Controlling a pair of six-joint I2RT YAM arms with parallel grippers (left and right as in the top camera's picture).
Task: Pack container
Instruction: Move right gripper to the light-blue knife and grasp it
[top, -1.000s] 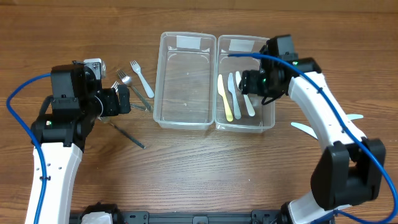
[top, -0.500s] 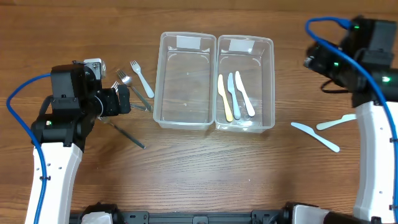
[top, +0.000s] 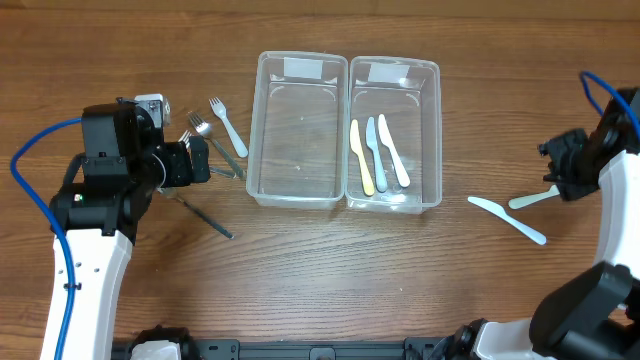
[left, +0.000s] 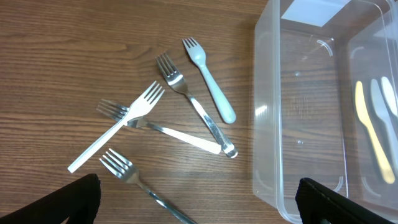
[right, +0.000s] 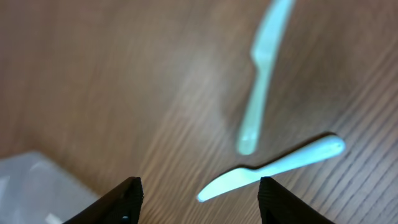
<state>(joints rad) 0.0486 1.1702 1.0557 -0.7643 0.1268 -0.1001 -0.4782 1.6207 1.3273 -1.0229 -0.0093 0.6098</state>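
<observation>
Two clear plastic containers stand side by side: the left one (top: 297, 128) holds nothing, the right one (top: 394, 130) holds three plastic knives (top: 377, 153). Several forks lie left of them: metal forks (left: 189, 106) and a pale blue plastic fork (left: 210, 81). Two pale blue plastic knives lie on the table at the right (top: 508, 219) (top: 533, 197); both show in the right wrist view (right: 273, 167) (right: 261, 74). My left gripper (left: 198, 214) is open above the forks. My right gripper (right: 198, 205) is open and empty above the loose knives.
The wooden table (top: 330, 270) carries everything. A long metal fork (top: 200, 213) lies below the left gripper. The left container's wall (left: 264, 124) stands right of the forks.
My right arm has swung from over the right container out to the far right and now hovers above the two loose knives. The left arm has not moved.
</observation>
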